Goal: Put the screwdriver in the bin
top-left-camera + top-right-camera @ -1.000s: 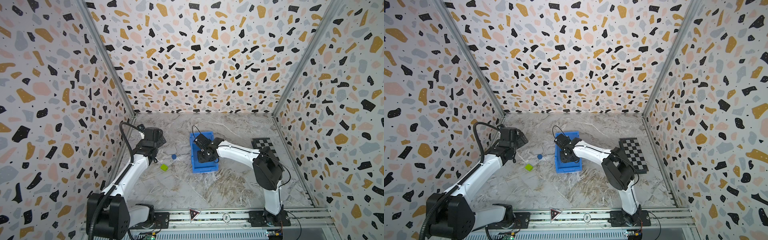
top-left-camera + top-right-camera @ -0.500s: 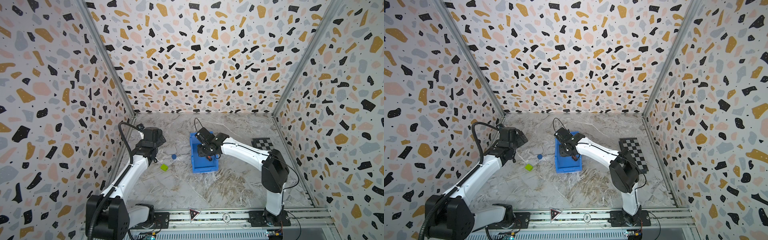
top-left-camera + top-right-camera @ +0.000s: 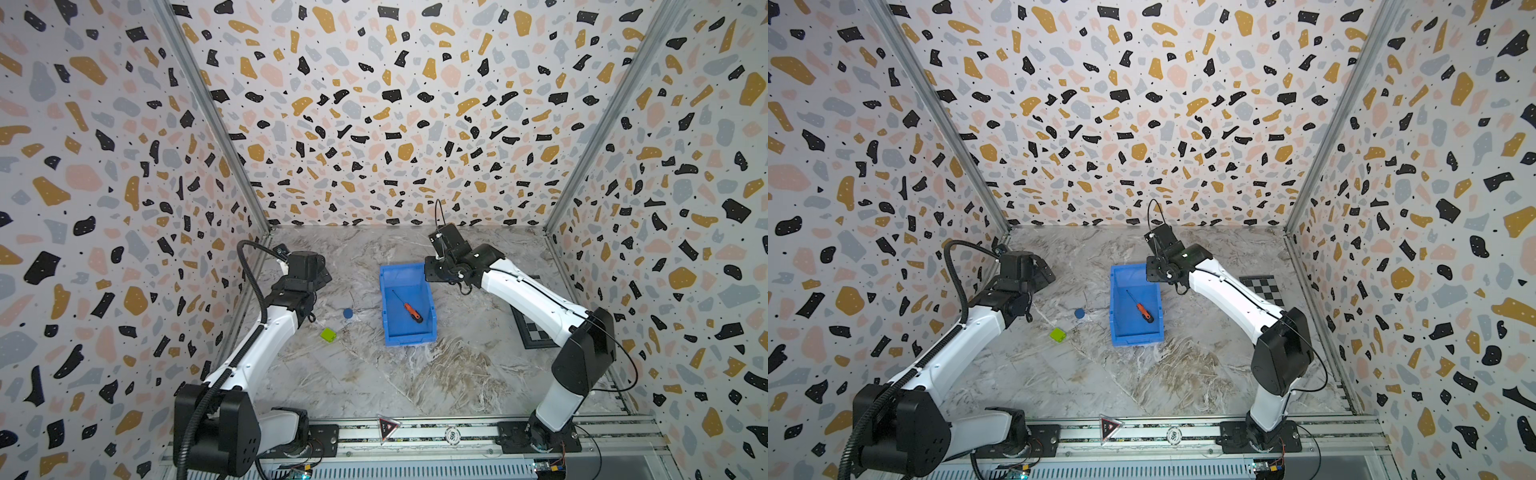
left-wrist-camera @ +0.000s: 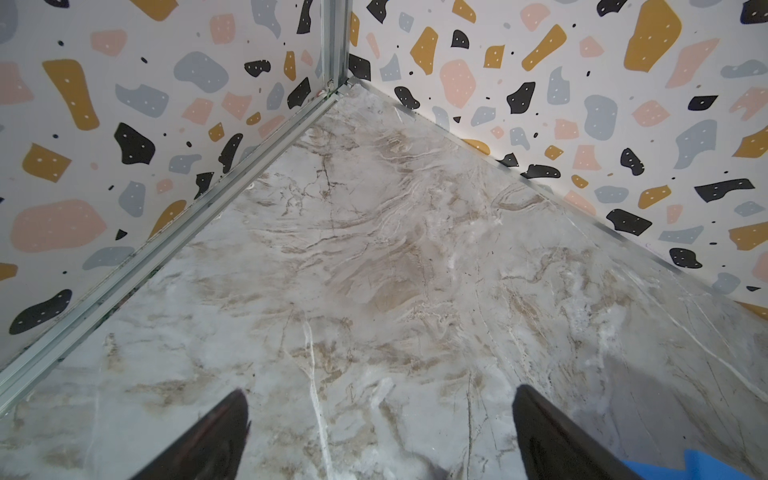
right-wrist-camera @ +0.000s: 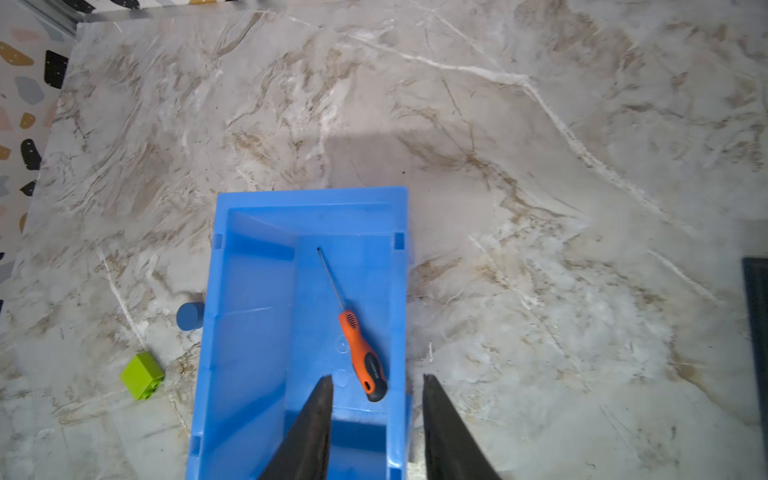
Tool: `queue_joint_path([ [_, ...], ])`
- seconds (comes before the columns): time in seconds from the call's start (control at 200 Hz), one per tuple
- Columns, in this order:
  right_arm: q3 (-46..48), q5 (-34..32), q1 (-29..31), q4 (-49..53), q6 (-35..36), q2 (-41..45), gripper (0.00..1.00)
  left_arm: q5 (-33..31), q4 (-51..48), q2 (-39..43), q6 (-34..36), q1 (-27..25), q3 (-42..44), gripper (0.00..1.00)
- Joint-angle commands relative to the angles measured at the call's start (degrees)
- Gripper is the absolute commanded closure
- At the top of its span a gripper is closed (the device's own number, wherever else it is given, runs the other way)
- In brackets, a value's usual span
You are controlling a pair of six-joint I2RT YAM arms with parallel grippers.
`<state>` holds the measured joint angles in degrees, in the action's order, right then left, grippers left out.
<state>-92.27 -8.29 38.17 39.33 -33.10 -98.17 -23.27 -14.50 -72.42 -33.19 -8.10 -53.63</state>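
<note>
Marbled tabletop between speckled walls; right gripper hovers with jaws slightly apart and empty above the bin, at its 1 o'clock corner in both top views; screwdriver lies loose on the bin floor, shaft toward 11 o'clock, black butt toward 5; left gripper gapes wide and empty over bare tabletop, well off at the bin's 9 o'clock; blue puck and green block sit between; chessboard lies at 3 o'clock.
</note>
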Motion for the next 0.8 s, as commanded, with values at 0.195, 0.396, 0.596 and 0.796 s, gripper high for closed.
queue_joint_path([
  [0.195,11.59,-1.64,-7.12,-4.53,4.60,9.77,0.52,-0.15,4.89,1.61,6.97,-0.16,-2.08,0.00],
  [0.396,17.45,-5.37,-10.73,-7.10,4.85,15.59,0.01,2.98,8.35,3.74,13.83,-0.17,-2.74,0.00],
  [0.596,18.41,-14.31,-11.88,-8.41,5.91,20.34,0.01,-1.13,16.56,9.85,18.07,-0.16,0.54,0.00],
  [0.796,24.08,-19.60,-13.86,-18.38,12.08,26.25,0.01,-1.98,25.58,16.79,30.33,-0.16,8.17,0.00],
])
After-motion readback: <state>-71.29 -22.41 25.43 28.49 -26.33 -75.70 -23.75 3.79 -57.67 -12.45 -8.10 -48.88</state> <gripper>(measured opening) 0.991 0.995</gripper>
